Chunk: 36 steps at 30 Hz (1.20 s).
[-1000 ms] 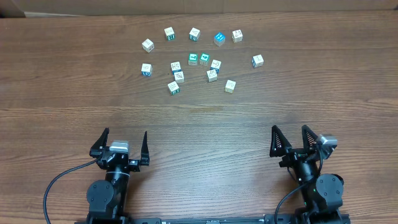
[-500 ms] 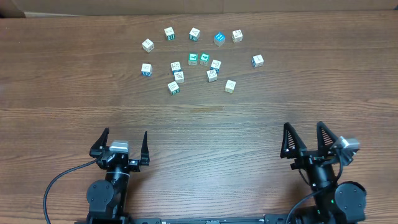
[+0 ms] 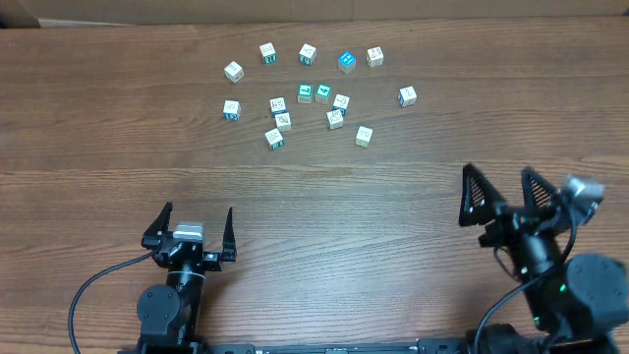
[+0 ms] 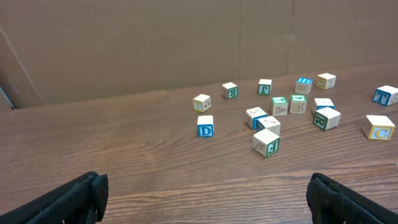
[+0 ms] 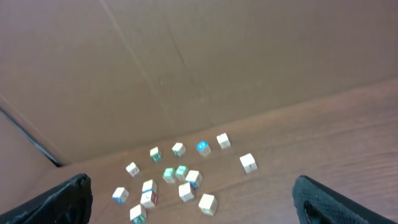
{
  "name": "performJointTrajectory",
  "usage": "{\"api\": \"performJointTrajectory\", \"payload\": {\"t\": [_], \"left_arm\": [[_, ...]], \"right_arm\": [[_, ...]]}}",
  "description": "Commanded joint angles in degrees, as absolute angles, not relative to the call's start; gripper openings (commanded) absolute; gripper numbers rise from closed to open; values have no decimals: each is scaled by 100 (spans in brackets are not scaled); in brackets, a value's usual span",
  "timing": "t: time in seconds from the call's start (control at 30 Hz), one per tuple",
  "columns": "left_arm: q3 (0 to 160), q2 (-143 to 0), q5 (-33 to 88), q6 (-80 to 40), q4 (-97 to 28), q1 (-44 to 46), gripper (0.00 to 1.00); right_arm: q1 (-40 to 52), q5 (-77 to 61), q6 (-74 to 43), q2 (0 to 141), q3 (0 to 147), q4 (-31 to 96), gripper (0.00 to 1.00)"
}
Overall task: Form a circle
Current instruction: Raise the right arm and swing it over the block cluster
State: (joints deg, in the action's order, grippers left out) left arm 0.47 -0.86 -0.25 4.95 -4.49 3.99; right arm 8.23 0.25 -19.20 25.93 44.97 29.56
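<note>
We see a brown wood-grain table (image 3: 98, 147) backed by a plain cardboard wall (image 4: 124, 43). Small whitish letter cubes (image 3: 305, 93) lie scattered far-centre, in no ring. Left gripper (image 3: 198, 211) and right gripper (image 3: 499, 173) stand near us, fingers spread, empty.

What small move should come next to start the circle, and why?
Probably extend the right pincer toward the lone cube at the group's right side. It and the left pincer stand open, empty, far from the letter cubes; that cube sits apart from the crowded middle, nearest the right pincer.
</note>
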Motion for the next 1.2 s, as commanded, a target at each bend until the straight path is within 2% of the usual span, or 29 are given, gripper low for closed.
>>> {"api": "performJointTrajectory", "payload": {"t": [0.0,0.67,0.87,1.17], "left_arm": [[27,-25,-40,642,-443,366,100],[27,-25,-43,642,-443,366,100],[27,-25,-40,642,-443,366,99],[27,-25,-40,644,-443,366,99]], "right_arm": [[797,-14,-1678,3120,5367,3223,100],[794,-12,-1450,7210,11089,6112,100],[792,-12,-1452,8110,11832,6388,100],[786,-10,-1452,8879,11874,6584,100]]}}
